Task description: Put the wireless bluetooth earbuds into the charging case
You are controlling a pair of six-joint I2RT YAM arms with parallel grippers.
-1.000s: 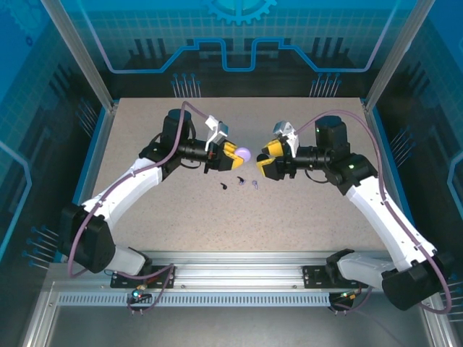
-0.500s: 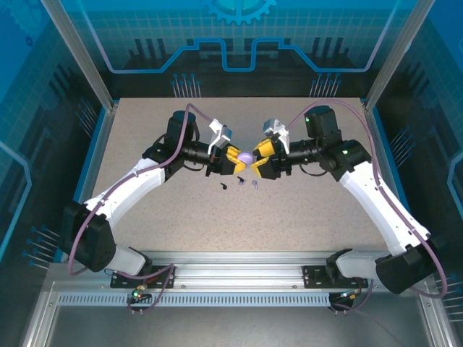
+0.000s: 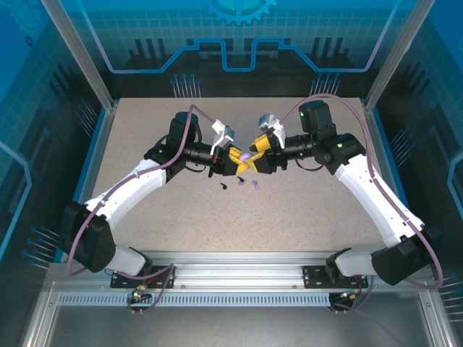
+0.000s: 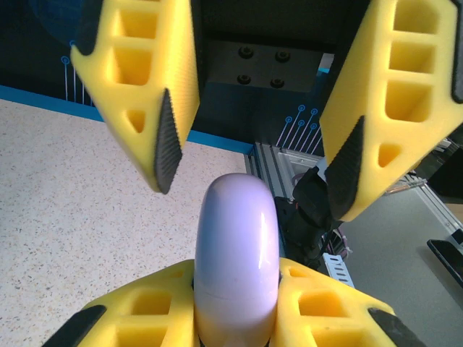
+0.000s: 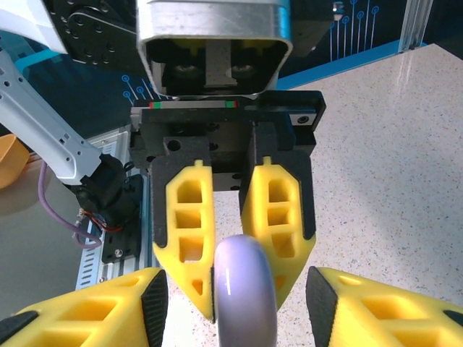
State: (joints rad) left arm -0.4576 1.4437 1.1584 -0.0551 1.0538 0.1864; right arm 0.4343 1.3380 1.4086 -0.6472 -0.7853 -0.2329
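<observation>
a: where is the charging case (image 4: 237, 224)?
b: up off the bench (image 3: 181, 217), in the air between the two arms near the middle. it is pale lavender and rounded. the left tool (image 4: 237, 278) is clamped on it, one yellow finger pressed to each side, and the rounded end sticks out past the fingertips.
a: and the right tool (image 5: 237, 307)?
b: spread wide, grasping nothing. it faces the left tool head on and its fingers straddle the free end of the case. from the right wrist there is a gap between the case and each of its black pads (image 5: 154, 295).
a: how do the two pairs of fingers sit?
b: they spread along roughly the same line, with the right pair outside the left pair.
a: the earbuds?
b: on the bench, just nearer the arm bases than the tools in the overhead view. a black earbud (image 3: 224, 186) is on the left, a second black earbud (image 3: 239, 181) is beside it, and a lavender earbud (image 3: 255, 185) is on the right. they lie close together, apart from both tools. they are too small to say how each one lies.
a: is the case open or closed?
b: i cannot tell from these views.
</observation>
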